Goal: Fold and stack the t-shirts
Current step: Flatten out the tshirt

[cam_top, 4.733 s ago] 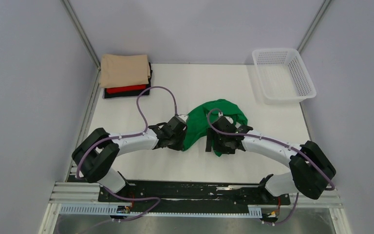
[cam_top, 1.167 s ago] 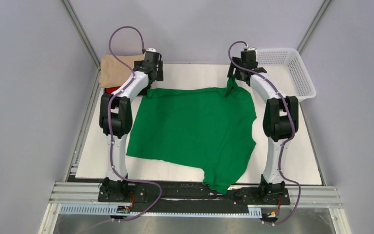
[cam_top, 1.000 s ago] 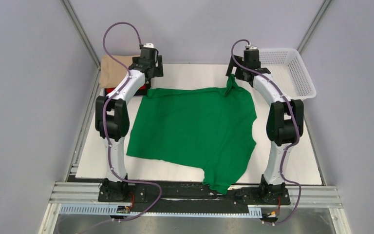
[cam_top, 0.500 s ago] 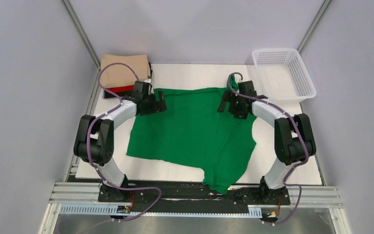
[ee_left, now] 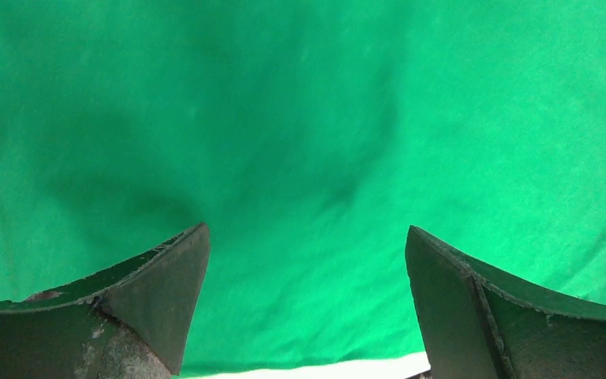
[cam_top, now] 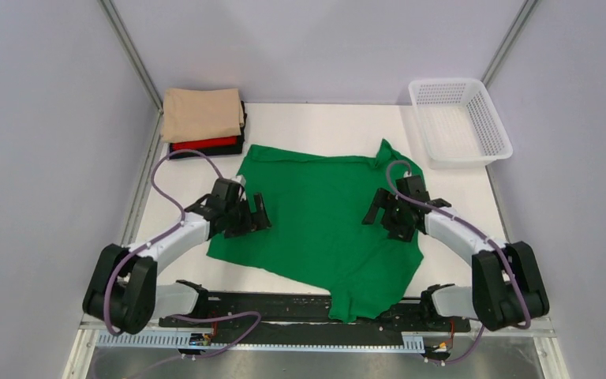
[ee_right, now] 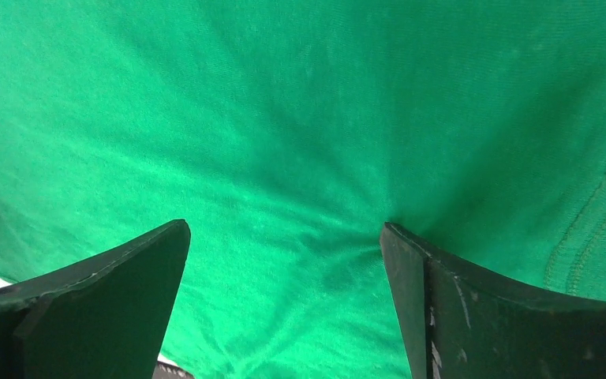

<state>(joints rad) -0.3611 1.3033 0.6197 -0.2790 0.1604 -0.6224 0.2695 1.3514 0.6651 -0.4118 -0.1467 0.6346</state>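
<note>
A bright green t-shirt (cam_top: 323, 213) lies spread flat across the middle of the white table, one end hanging over the near edge. My left gripper (cam_top: 254, 213) hovers open low over its left part, and green cloth (ee_left: 300, 118) fills that wrist view. My right gripper (cam_top: 375, 212) stands open over its right part, above wrinkled cloth (ee_right: 300, 134). Neither has cloth between its fingers. A stack of folded t-shirts sits at the far left corner: beige (cam_top: 203, 113) on top, red (cam_top: 205, 144) below it, black (cam_top: 205, 151) at the bottom.
A white mesh basket (cam_top: 459, 118) stands at the far right corner, with nothing in it. Grey walls close the table on three sides. The arms' base rail (cam_top: 308, 308) runs along the near edge. A strip of white table (ee_left: 347, 369) shows below the shirt's hem.
Both arms have drawn back from the far edge toward the near side, over the green t-shirt. The shirt's far corners, let go earlier, lie flat. Both grippers stay open.
</note>
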